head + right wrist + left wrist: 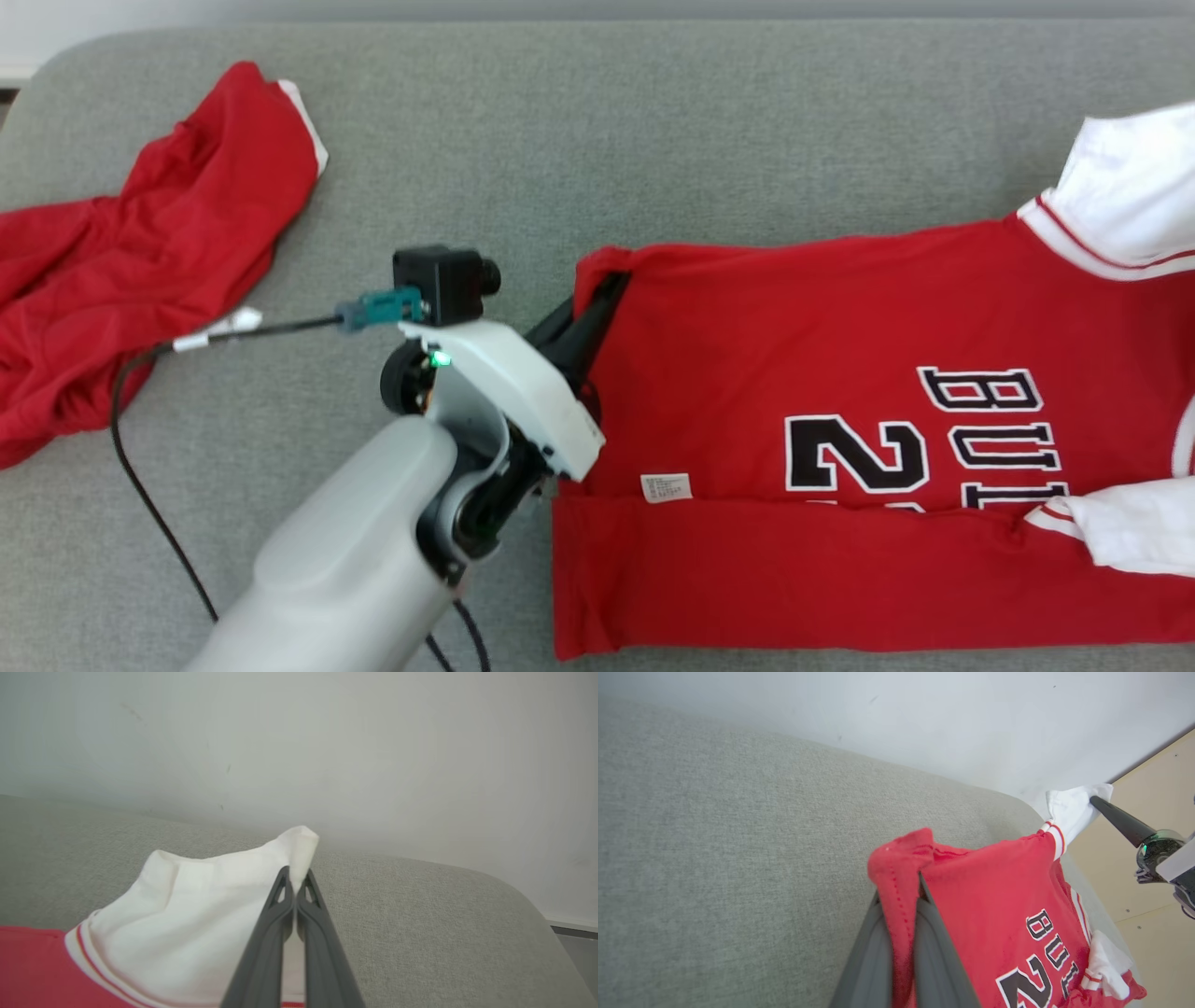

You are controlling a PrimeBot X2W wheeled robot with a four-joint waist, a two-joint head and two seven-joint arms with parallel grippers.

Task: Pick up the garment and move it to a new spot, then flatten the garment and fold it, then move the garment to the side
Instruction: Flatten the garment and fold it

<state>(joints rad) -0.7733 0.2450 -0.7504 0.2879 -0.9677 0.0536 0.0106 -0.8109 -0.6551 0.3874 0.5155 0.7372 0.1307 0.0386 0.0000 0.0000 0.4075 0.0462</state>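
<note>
The garment point(794, 355) is a red jersey with white sleeves and black lettering, lying spread on the right half of the grey cushion point(597, 140), its near edge folded over. My left gripper point(607, 285) is shut on the jersey's far left hem corner; in the left wrist view the red hem point(896, 868) is pinched between the fingers of the left gripper point(919, 877). My right gripper point(295, 872) is shut on the tip of the white sleeve point(196, 896), which is lifted slightly. The left wrist view also shows the right gripper point(1094, 799) at that sleeve.
A second red garment point(140, 252) lies crumpled at the cushion's left end. A black cable point(140, 448) trails from my left wrist across the cushion. A pale wall point(327, 742) rises behind the cushion, and beige floor point(1148, 882) lies past its right end.
</note>
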